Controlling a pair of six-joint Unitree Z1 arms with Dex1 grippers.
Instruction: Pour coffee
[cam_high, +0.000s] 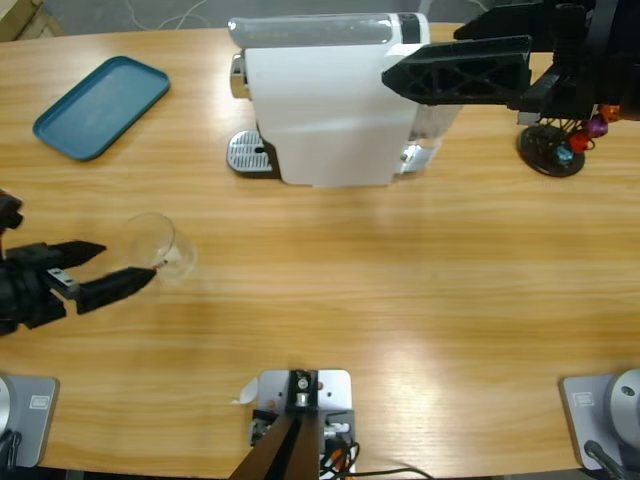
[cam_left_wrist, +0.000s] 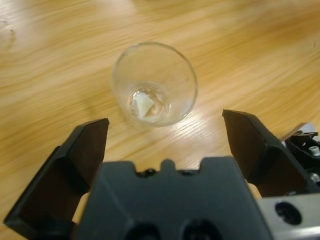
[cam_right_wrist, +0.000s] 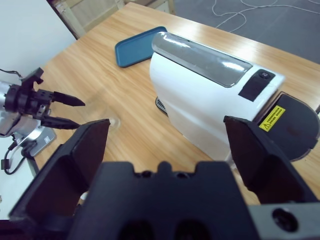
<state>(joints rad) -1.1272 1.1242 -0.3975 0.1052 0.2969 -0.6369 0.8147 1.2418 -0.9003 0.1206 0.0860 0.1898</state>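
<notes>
Left gripper (cam_high: 125, 262) sits at the left edge of the high view, black jaws spread wide with nothing between them, tips just short of the clear glass tumbler (cam_high: 160, 245). In the left wrist view the tumbler (cam_left_wrist: 154, 84) stands upright on the wooden table (cam_high: 400, 300), centred ahead of the jaws. I see only glints at its bottom; no coffee is in it.

Right gripper (cam_right_wrist: 167, 145) hangs above the white capsule coffee machine (cam_high: 330, 100) at top centre, jaws also wide apart, holding nothing.

My read: step is grasping the glass. Advance straight, keep it centred, close low on the wall, gently; glass is slick and light, so an off-centre touch likely tips it. Drip grate (cam_high: 250, 153) lies at upper middle-left.
</notes>
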